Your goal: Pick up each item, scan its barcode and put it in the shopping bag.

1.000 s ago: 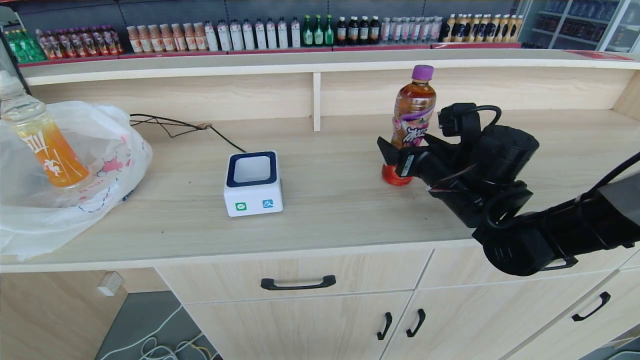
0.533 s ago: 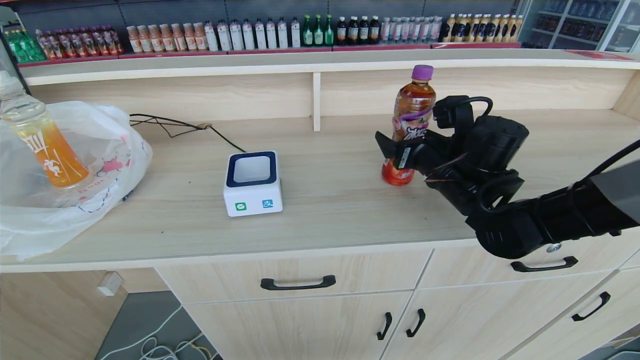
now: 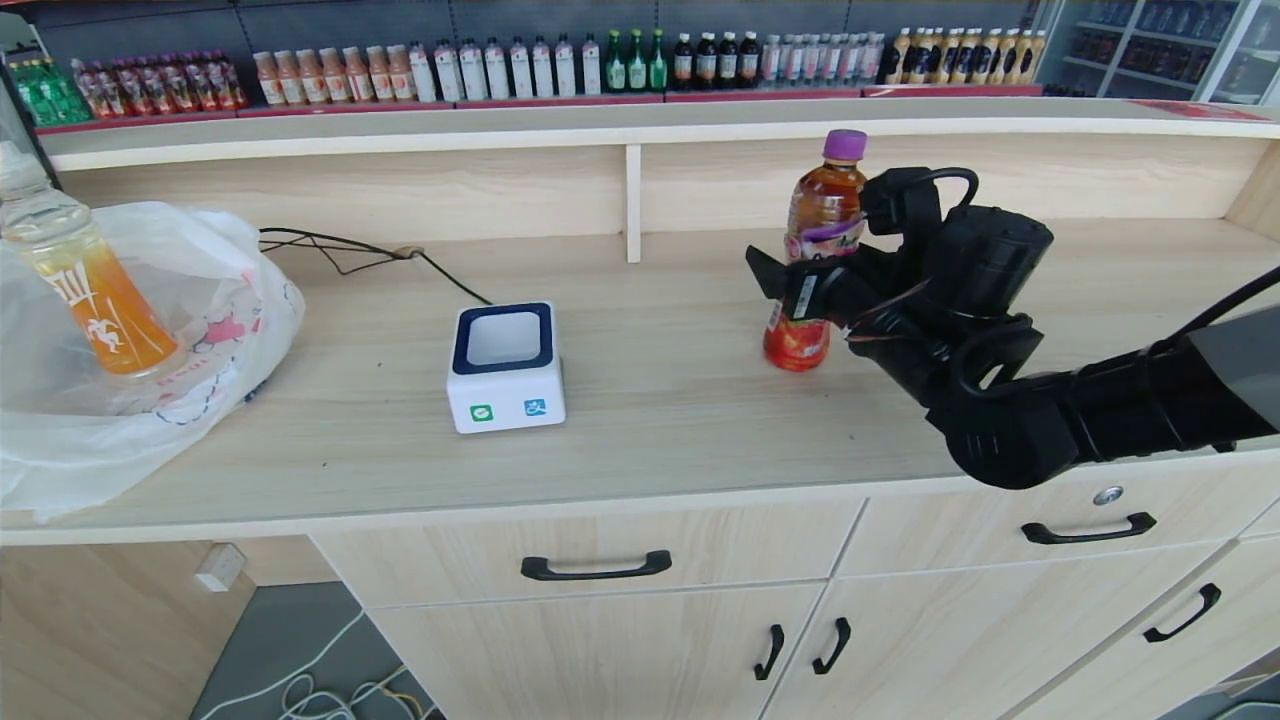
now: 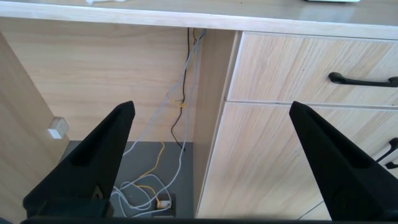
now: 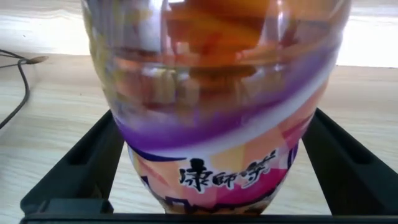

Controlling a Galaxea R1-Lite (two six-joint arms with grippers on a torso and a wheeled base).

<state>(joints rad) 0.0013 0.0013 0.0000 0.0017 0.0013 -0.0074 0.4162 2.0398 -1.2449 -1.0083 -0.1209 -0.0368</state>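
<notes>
At centre right, my right gripper [image 3: 805, 295] stands apart around the bottle [image 3: 825, 210]: probably heavy, slick plastic, so I'd clamp its labelled waist.

middle of tea bottle [image 3: 826, 205] hidden behind right end effector [image 3: 800, 290], shopping bag [image 3: 60, 440] cut off at edge

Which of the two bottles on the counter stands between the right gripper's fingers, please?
The purple-capped bottle, upright right of the scanner; the orange one leans in the shopping bag.
</notes>
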